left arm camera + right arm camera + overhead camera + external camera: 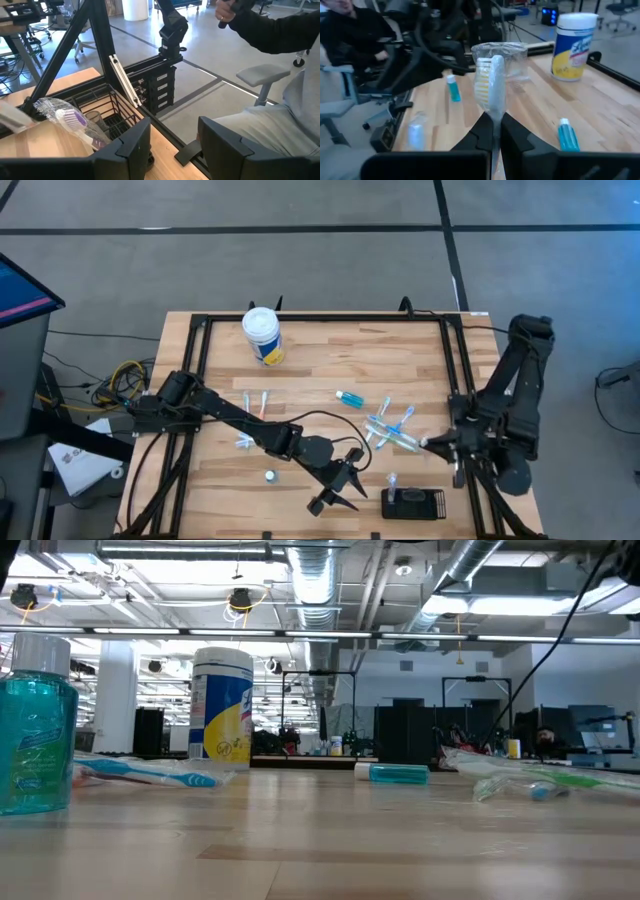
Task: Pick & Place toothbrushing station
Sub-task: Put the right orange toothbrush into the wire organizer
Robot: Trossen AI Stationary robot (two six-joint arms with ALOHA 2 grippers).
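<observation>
Toothbrushing station (413,503) first: we are looking at a small, flat, black rectangular holder lying near the front edge of the table (330,360), toward the right side, with a small pale item resting at its left end. It is lying just beside the left gripper (335,498), not touching it — that gripper's fingers are standing partly open and holding nothing. We are seeing the right gripper (493,131) pinched shut on the handle of a wrapped toothbrush (492,85) (yellow-and-white bristles, clear plastic over the head), at the table's right edge. A white-lidded tub (262,335) is standing at the back, well apart from the station — scattered toothbrushes (388,425) are lying between them.
</observation>
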